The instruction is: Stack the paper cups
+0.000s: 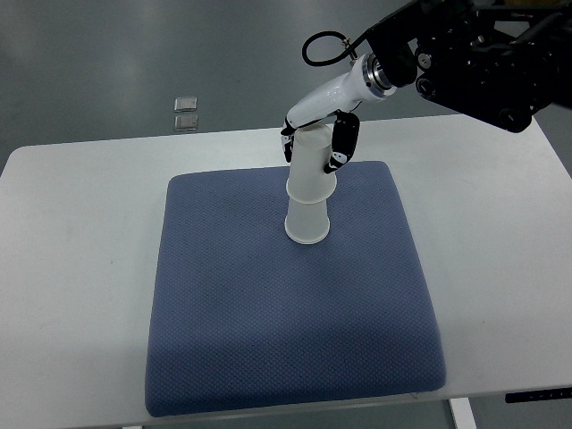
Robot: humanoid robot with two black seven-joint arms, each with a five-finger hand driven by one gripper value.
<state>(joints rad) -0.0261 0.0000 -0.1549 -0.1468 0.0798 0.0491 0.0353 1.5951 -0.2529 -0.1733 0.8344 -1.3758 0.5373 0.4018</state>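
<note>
Two white paper cups stand upside down on the blue mat [286,322], one over the other. The lower cup [307,223] rests on the mat near its far middle. The upper cup [313,161] sits over it, tilted slightly. My right hand [315,143] reaches in from the upper right and has its black-tipped fingers [342,147] curled around the upper cup's top part. The left arm does not show.
The mat lies on a white table [80,268]. Two small grey squares [186,112] lie on the floor beyond the table's far edge. The right arm's black body [483,63] fills the upper right corner.
</note>
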